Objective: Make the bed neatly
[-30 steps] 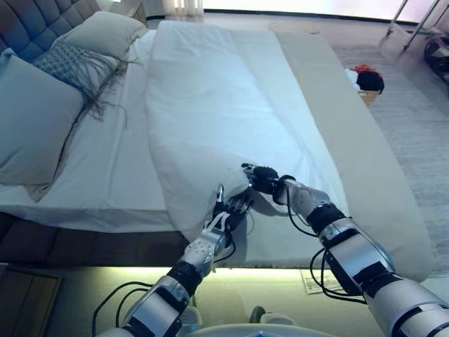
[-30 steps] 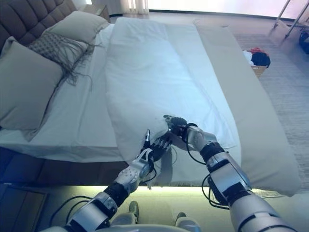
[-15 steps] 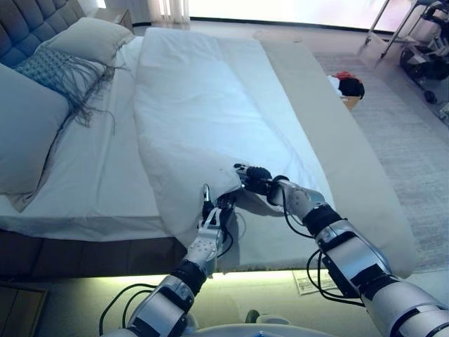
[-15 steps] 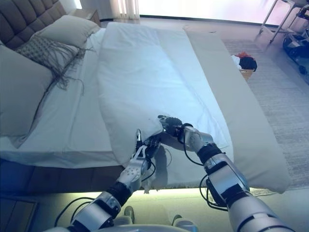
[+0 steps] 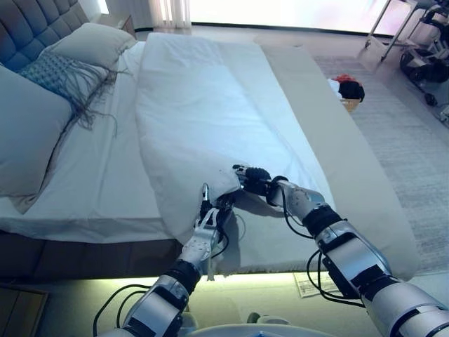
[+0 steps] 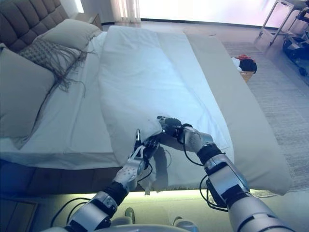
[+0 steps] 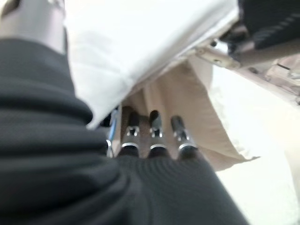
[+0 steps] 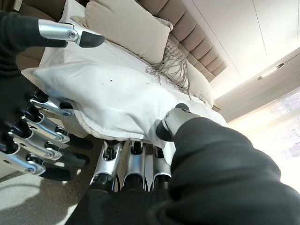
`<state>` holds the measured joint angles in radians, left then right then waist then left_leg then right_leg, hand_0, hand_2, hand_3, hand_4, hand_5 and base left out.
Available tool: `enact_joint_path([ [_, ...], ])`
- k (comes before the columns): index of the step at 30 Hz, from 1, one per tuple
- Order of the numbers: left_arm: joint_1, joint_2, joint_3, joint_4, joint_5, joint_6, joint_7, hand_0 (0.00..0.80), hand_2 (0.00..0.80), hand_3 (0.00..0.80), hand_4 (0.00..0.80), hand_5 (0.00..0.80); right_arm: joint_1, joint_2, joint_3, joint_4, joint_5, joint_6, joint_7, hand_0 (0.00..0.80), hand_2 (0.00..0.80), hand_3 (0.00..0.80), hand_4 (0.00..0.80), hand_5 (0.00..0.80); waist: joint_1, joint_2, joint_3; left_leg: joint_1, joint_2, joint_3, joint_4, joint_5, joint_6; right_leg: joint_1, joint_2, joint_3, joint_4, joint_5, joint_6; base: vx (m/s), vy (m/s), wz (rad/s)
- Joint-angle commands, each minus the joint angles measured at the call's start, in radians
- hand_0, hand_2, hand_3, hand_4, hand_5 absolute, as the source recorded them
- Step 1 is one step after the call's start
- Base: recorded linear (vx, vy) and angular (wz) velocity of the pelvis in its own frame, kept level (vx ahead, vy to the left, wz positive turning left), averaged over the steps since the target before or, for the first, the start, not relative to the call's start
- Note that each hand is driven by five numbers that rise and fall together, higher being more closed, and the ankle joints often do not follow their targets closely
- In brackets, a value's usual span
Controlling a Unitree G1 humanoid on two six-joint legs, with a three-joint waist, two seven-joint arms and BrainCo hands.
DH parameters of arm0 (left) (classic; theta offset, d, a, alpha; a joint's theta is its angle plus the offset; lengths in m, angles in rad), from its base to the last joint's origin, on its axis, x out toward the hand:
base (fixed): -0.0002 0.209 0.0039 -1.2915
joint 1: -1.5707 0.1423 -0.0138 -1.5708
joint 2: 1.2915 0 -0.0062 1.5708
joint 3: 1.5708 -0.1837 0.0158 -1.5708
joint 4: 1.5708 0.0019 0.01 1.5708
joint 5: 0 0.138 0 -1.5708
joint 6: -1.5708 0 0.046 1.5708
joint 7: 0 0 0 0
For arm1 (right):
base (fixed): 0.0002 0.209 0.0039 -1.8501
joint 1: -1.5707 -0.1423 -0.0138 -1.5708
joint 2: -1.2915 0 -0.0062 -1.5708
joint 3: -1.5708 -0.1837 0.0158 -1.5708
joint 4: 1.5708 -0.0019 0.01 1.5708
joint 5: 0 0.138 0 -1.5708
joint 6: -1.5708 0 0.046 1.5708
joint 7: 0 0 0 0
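A white duvet [image 5: 210,112] lies folded in a long strip down the middle of the bed, over a beige cover [image 5: 351,161]. Both hands are at its near corner. My right hand [image 5: 258,180] pinches the duvet [image 8: 108,93] edge, thumb on top and fingers underneath. My left hand [image 5: 209,226] reaches up under the hanging corner with straight fingers [image 7: 152,126]. Its thumb sits above the cloth [image 7: 140,42] and its fingers below, with a gap to the cloth.
Two beige pillows [image 5: 28,133] [image 5: 91,42] and a fringed grey throw [image 5: 59,70] rest against the tufted headboard [image 5: 28,21] on the left. Bare white sheet [image 5: 91,175] shows beside the duvet. A basket with red and black things [image 5: 349,88] stands on the rug [image 5: 414,140].
The whole view has shifted, so the camera has moved. My left hand has come slightly further up under the duvet corner. My right hand keeps its hold in the same spot.
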<state>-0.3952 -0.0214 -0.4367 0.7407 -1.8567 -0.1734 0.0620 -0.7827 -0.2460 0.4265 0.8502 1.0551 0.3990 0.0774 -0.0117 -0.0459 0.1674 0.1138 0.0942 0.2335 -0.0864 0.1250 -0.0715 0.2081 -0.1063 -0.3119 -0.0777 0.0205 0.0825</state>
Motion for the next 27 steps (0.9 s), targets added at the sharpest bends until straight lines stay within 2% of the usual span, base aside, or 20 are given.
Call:
enact_joint_path([
  [1,-0.105,-0.044,-0.001,0.077,0.090,0.020,-0.067,0.000,0.000,0.000,0.000,0.000,-0.057,-0.029,-0.008,-0.048,0.067,-0.032,0.035,0.800,0.800,0.800,0.800,0.800,0.013,-0.027,-0.067,0.107,0.004,0.028,0.026,-0.143,-0.034,-0.035,0.008,0.006,-0.010,0.045,0.045,0.036,-0.002,-0.02],
  [7,-0.126,-0.060,-0.024,0.071,0.102,0.032,-0.081,0.000,0.000,0.000,0.000,0.000,-0.059,-0.007,0.011,-0.039,0.056,-0.028,0.045,0.800,0.800,0.800,0.800,0.800,0.003,-0.029,-0.074,0.109,0.004,0.036,0.037,-0.149,-0.030,-0.035,0.011,0.020,-0.010,0.045,0.044,0.023,-0.001,-0.04],
  [12,-0.161,-0.079,-0.037,0.073,0.101,-0.001,-0.064,0.000,0.000,0.000,0.000,0.000,-0.076,0.013,0.023,-0.011,0.043,-0.016,0.062,0.800,0.800,0.800,0.800,0.800,-0.006,-0.028,-0.080,0.110,0.003,0.043,0.048,-0.155,-0.026,-0.034,0.014,0.035,-0.010,0.044,0.041,0.027,0.005,-0.08],
  [13,-0.166,-0.081,-0.037,0.074,0.102,-0.011,-0.061,0.668,0.668,0.668,0.668,0.668,-0.078,0.016,0.024,-0.009,0.040,-0.013,0.065,0.800,0.800,0.800,0.800,0.800,-0.008,-0.028,-0.081,0.110,0.003,0.044,0.051,-0.157,-0.026,-0.034,0.014,0.037,-0.010,0.044,0.041,0.019,0.008,-0.12],
  [14,-0.172,-0.084,-0.035,0.072,0.106,-0.027,-0.057,0.800,0.800,0.800,0.800,0.800,-0.080,0.021,0.027,-0.005,0.036,-0.011,0.068,0.800,0.800,0.800,0.800,0.800,-0.009,-0.028,-0.082,0.110,0.003,0.046,0.054,-0.158,-0.025,-0.033,0.014,0.039,-0.010,0.044,0.041,0.021,0.008,-0.11],
  [21,-0.200,-0.086,-0.021,0.072,0.131,-0.086,-0.026,0.800,0.800,0.800,0.800,0.800,-0.085,0.025,0.038,0.014,0.010,0.003,0.079,0.800,0.800,0.800,0.800,0.800,-0.015,-0.027,-0.089,0.111,0.000,0.046,0.062,-0.164,-0.023,-0.031,0.013,0.048,-0.010,0.042,0.040,0.007,0.003,-0.02],
  [22,-0.201,-0.085,-0.016,0.072,0.141,-0.095,-0.016,0.800,0.800,0.800,0.800,0.800,-0.084,0.023,0.038,0.015,0.006,0.010,0.075,0.744,0.744,0.744,0.744,0.744,-0.015,-0.026,-0.091,0.112,0.000,0.045,0.061,-0.164,-0.023,-0.030,0.012,0.047,-0.010,0.042,0.040,0.000,0.000,0.00],
  [23,-0.201,-0.083,-0.012,0.071,0.144,-0.101,-0.009,0.800,0.800,0.800,0.800,0.800,-0.084,0.021,0.038,0.016,0.003,0.014,0.071,0.411,0.411,0.411,0.411,0.411,-0.016,-0.026,-0.092,0.112,-0.001,0.044,0.060,-0.163,-0.022,-0.030,0.012,0.047,-0.010,0.041,0.040,0.000,0.000,0.00],
  [24,-0.202,-0.078,-0.007,0.070,0.148,-0.108,-0.001,0.800,0.800,0.800,0.800,0.800,-0.084,0.017,0.038,0.018,-0.004,0.022,0.065,0.000,0.000,0.000,0.000,0.000,-0.016,-0.025,-0.093,0.113,-0.002,0.043,0.058,-0.163,-0.022,-0.029,0.012,0.047,-0.010,0.041,0.040,0.000,0.000,0.00],
  [27,-0.203,-0.066,0.007,0.068,0.160,-0.119,0.009,0.800,0.800,0.800,0.800,0.800,-0.080,0.007,0.036,0.028,-0.015,0.033,0.063,0.000,0.000,0.000,0.000,0.000,-0.014,-0.024,-0.094,0.113,-0.005,0.037,0.056,-0.161,-0.020,-0.028,0.009,0.044,-0.010,0.043,0.041,-0.026,0.017,0.00],
])
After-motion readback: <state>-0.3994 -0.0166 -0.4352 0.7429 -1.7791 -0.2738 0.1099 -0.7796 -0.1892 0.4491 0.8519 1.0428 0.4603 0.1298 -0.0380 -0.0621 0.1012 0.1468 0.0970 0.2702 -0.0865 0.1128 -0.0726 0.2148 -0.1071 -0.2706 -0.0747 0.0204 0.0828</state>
